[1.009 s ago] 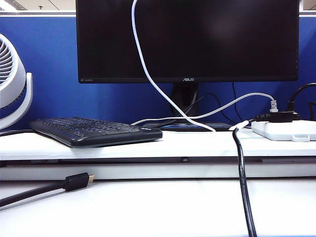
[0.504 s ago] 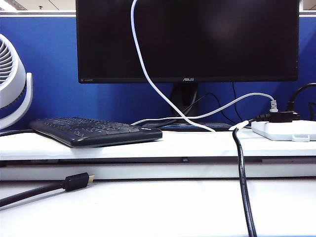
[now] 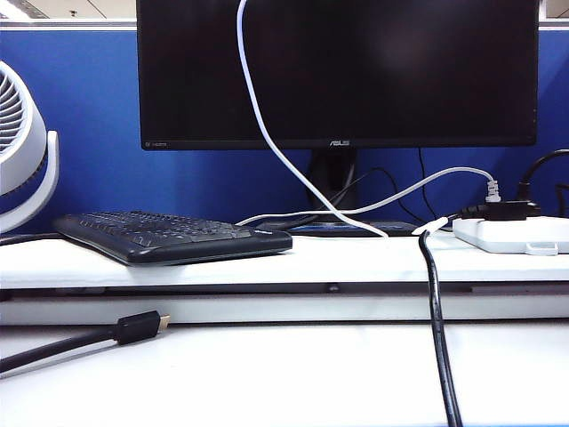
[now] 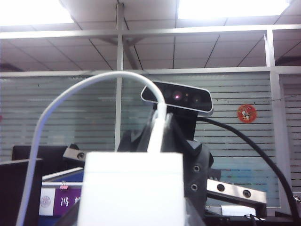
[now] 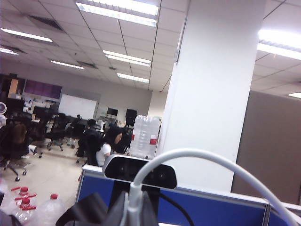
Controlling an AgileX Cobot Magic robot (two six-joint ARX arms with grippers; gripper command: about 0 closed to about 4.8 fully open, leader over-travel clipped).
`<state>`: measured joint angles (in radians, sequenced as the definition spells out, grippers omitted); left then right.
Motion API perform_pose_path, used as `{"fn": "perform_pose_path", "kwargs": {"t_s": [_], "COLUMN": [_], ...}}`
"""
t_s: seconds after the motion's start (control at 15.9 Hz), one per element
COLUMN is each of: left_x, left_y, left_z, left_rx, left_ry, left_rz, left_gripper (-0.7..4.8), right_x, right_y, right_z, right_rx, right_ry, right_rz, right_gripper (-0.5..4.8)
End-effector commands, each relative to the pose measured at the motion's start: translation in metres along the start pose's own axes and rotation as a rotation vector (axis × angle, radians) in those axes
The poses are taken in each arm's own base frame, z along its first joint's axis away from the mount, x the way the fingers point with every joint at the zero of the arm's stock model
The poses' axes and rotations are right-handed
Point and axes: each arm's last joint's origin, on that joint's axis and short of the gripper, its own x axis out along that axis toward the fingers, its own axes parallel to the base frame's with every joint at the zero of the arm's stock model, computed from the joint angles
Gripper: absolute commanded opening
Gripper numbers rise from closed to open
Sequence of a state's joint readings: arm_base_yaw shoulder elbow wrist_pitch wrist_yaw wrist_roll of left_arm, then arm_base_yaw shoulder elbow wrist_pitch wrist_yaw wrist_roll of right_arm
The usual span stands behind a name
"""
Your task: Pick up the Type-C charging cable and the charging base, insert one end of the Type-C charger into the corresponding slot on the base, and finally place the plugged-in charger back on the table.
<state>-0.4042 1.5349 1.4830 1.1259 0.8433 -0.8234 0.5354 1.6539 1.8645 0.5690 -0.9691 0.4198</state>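
We are in an open-plan office: a blue cubicle partition (image 3: 89, 133) backs a white desk (image 3: 293, 374) carrying a monitor (image 3: 356, 71), keyboard (image 3: 169, 236) and fan (image 3: 22, 142), while the wrist views show tiled ceilings with panel lights (image 5: 117, 12), rolling chairs (image 5: 14, 146), a whiteboard (image 5: 77, 107) and seated workers (image 5: 106, 146).

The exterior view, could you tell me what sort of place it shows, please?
Most likely an office desk in a cubicle: a black monitor stands before a blue partition, with a black keyboard on the white table and a power strip nearby.
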Motion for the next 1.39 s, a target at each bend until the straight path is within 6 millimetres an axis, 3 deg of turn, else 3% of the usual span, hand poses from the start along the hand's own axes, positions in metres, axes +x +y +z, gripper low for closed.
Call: {"fn": "perform_pose_path", "kwargs": {"t_s": [0.06, 0.76, 1.39], "left_x": [0.004, 0.004, 0.004], "left_y": [-0.012, -0.013, -0.014], "left_z": [0.022, 0.023, 0.024], "left_rx": [0.073, 0.084, 0.081], "left_ry": [-0.18, -0.196, -0.203], "left_rz": [0.043, 0.041, 0.039], "left_gripper": [0.2, 0.2, 0.2], "right_x": [0.003, 0.003, 0.002], "right_y": [-0.004, -0.003, -0.003], "right_z": [-0.026, -0.035, -0.041], "right_rx": [0.135, 0.222, 0.175], "right_ry": [0.094, 0.17, 0.211], "right_rz": [0.113, 0.171, 0.233], "right_gripper": [-0.01, -0.01, -0.01]}}
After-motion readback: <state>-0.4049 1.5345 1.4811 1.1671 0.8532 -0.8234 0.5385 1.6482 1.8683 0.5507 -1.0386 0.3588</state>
